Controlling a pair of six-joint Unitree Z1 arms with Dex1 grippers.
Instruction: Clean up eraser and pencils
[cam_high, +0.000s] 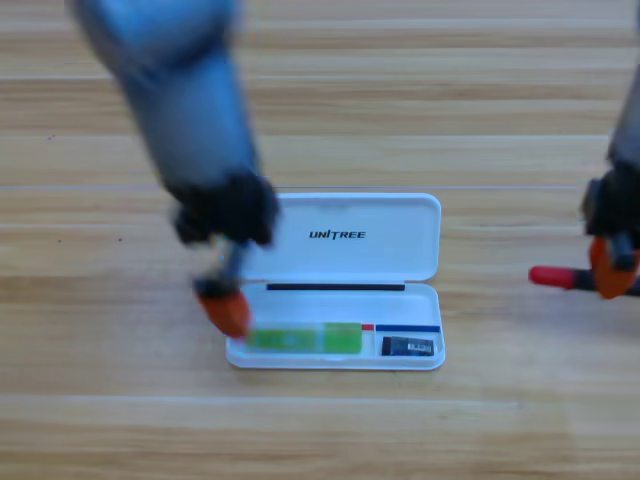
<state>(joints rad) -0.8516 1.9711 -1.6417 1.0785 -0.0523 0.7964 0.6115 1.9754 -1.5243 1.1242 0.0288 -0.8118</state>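
Note:
The white case (345, 250) lies open in the middle of the table. A lime-green block (305, 339) lies in the left part of its tray, and the small dark eraser (408, 346) sits in the right part. My left gripper (224, 308) points down at the tray's left end, right beside the green block's end. At the right edge a black pencil with a red cap (553, 276) is held level above the table, cap pointing left. My right gripper (612, 270) covers its middle.
The case lid stands open behind the tray. Bare wooden table (320, 430) lies in front of the case and on both sides of it. The left arm (180, 100) crosses the upper left.

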